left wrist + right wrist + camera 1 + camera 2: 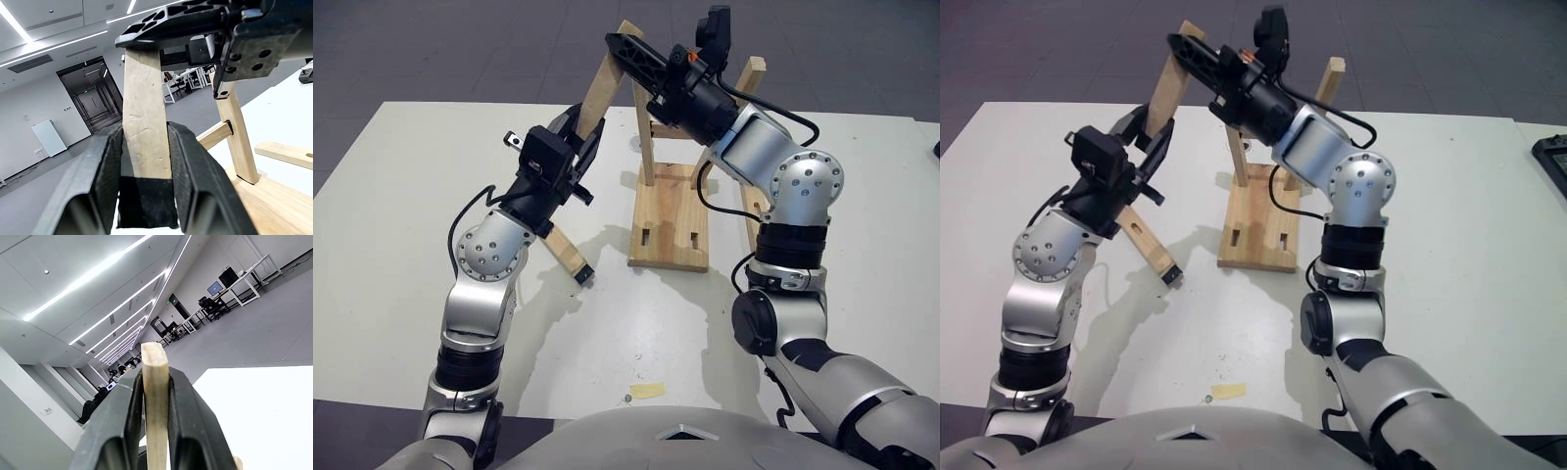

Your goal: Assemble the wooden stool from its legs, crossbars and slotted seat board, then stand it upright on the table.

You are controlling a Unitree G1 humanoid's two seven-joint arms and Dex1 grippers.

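A pale wooden leg (602,83) slants up over the table, held by both grippers. My left gripper (579,132) is shut on its middle, the wood (144,117) pinched between the black fingers (105,166). My right gripper (622,44) is shut on its top end (155,382). The slotted seat board (680,245) lies flat at table centre. Two legs stand on it, one at the left (646,147) and one at the right (756,73), joined by a crossbar (671,129). Another leg (566,253) with a black foot cap lies under my left arm.
The white table (411,176) has open room on its left and front. A small yellow scrap (646,390) lies near the front edge. A dark object (1552,157) sits at the far right edge. My right forearm hangs over the seat board's right side.
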